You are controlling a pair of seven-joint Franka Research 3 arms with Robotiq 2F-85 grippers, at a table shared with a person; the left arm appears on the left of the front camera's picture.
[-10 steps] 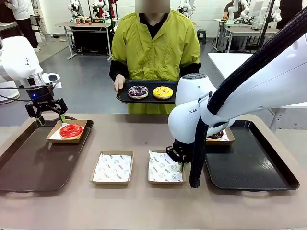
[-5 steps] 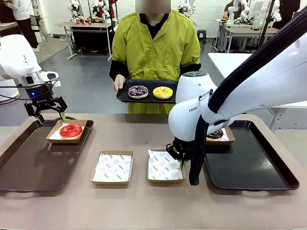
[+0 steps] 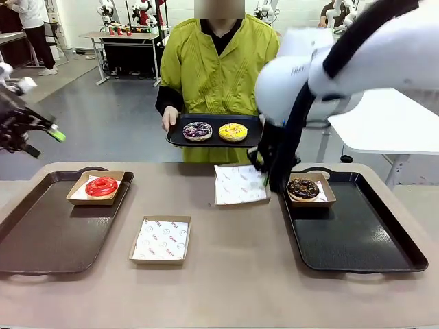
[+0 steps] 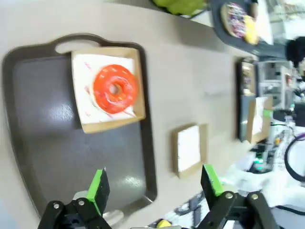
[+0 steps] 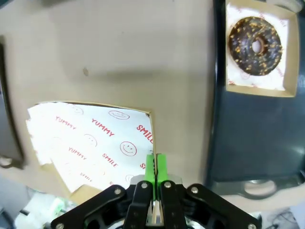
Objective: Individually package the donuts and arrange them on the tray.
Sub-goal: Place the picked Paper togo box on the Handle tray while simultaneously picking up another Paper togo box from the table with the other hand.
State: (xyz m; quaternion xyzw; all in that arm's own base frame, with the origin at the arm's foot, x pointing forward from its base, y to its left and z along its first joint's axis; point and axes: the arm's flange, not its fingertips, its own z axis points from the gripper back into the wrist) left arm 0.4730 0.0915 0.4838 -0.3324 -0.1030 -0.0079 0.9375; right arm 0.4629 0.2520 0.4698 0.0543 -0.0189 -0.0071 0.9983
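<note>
Right gripper [image 5: 155, 164] has its green pads squeezed flat together on the rim of a paper-lined box [image 5: 90, 138], which sticks out to the left of the fingers and, from the front, hangs tilted off the table [image 5: 143, 52]. Straight ahead of the fingertips is bare tabletop; just to their right runs the edge of a dark tray [image 5: 248, 143], and the chocolate donut [image 5: 256, 46] sits boxed at its far corner. Left gripper [image 4: 155, 183] is spread wide with nothing between the pads, over the bare floor of the other tray [image 4: 33, 124]. The red donut [image 4: 114, 89] lies boxed ahead of the left-hand pad. An empty box [image 4: 189, 149] sits past the tray rim. A person holds the purple donut [image 3: 197, 130] and yellow donut [image 3: 233, 131] on a small tray [image 3: 212, 142].
</note>
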